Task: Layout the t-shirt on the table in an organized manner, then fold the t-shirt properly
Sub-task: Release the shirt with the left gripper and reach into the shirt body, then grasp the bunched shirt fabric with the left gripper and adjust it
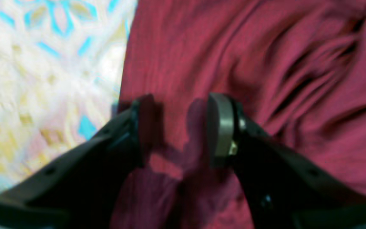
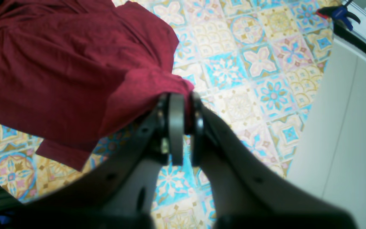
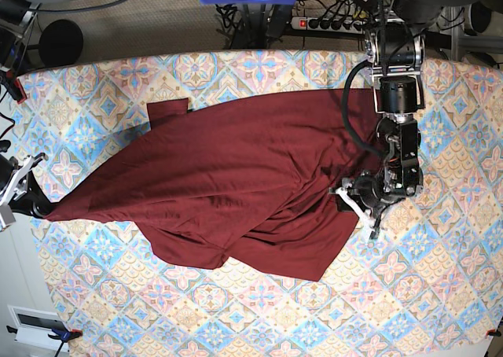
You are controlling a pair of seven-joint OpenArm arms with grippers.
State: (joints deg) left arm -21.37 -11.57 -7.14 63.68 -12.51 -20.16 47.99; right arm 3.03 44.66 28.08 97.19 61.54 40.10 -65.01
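Tiled pastel cloth fills the 9 to 11 o'clock part of the left wrist view, that's the table (image 1: 27, 63), and everything else is maroon shirt (image 1: 265, 79), creased toward 2 o'clock. Left gripper (image 1: 178, 127) hangs right over the fabric, just inside its edge, jaws spread well apart with nothing between them, only shadow on the cloth. Bit blurry, so can't tell if the pads actually touch the fabric

Right wrist view: right gripper (image 2: 184, 127) is pinched nearly closed on a corner of the shirt (image 2: 59, 70). The rest of the cloth trails off toward 10 o'clock, partly lifted off the table (image 2: 265, 79), with a sleeve or hem flap hanging near 8. A clamp (image 2: 338, 12) sits on the far edge at 1 o'clock

Base view: shirt (image 3: 236, 184) lies as a long slanted shape, long axis running from 8 o'clock to 2 o'clock across the table (image 3: 440, 294). Right gripper (image 3: 38, 207) has it stretched to a point at 9 o'clock. Left gripper (image 3: 355, 201), arm reaching down from 1 o'clock, is over the bunched side at 3 o'clock, so I'd say it's the nearer one for grabbing that edge and pulling things flat
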